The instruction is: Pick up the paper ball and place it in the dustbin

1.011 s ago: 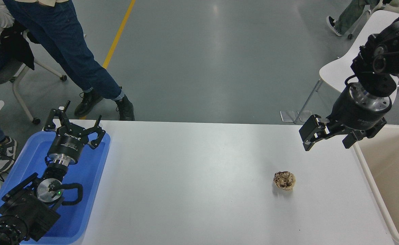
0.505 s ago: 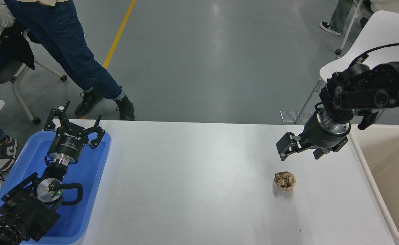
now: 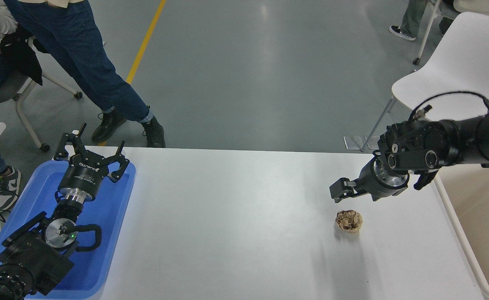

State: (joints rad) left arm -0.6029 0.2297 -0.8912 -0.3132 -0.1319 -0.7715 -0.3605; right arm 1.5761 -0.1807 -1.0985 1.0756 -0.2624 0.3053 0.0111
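The tan-brown crumpled paper ball [image 3: 349, 220] lies on the white table [image 3: 236, 216], right of centre. My right gripper [image 3: 349, 192] hangs just above and behind it, a short gap away, open with nothing between its fingers; the arm reaches in from the right edge. The cream-beige dustbin [image 3: 457, 227] stands against the table's right side, only partly in view. My left gripper [image 3: 89, 151] is parked open over the blue tray at the lower left.
A shallow blue tray [image 3: 115, 208] sits on the table's left end under the left arm. A person's legs [image 3: 98, 75] stand beyond the far left edge. A white chair [image 3: 457, 71] stands behind the right arm.
The right arm has swung down and to the left, from high near the dustbin to just above the paper ball. The ball and left arm have not moved.
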